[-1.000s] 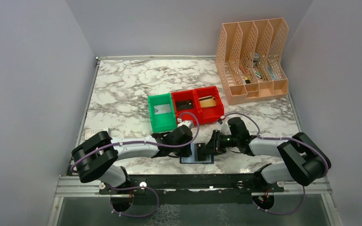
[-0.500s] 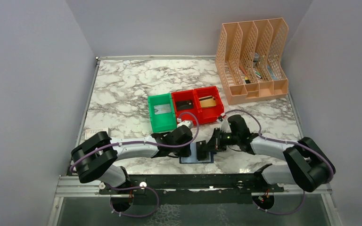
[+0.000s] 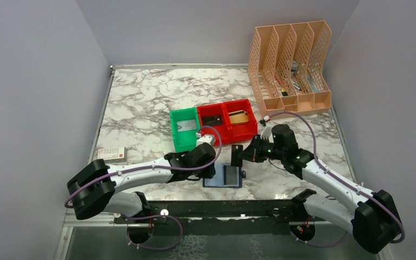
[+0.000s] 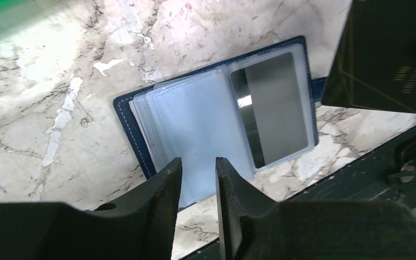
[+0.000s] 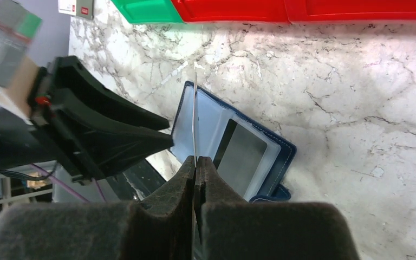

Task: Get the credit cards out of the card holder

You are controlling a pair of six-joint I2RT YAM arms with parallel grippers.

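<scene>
The card holder (image 3: 223,176) lies open near the table's front edge, navy blue with clear sleeves. In the left wrist view (image 4: 135,116) a grey card (image 4: 273,108) sits in its right sleeve. My right gripper (image 3: 245,154) is shut on a black card (image 3: 237,155) and holds it in the air just behind the holder. The card is edge-on in the right wrist view (image 5: 195,108), above the holder (image 5: 284,154), and shows at the top right of the left wrist view (image 4: 390,54). My left gripper (image 3: 209,171) hovers at the holder's left edge, its jaws (image 4: 197,168) narrowly apart and empty.
A green bin (image 3: 186,130) and two joined red bins (image 3: 227,122) with items inside stand just behind the holder. A peach file organiser (image 3: 290,67) is at the back right. A small box (image 3: 111,153) lies at the left edge.
My right gripper has drawn the black card out of the holder and lifted it up and back. The left arm and the holder have shifted slightly left.
</scene>
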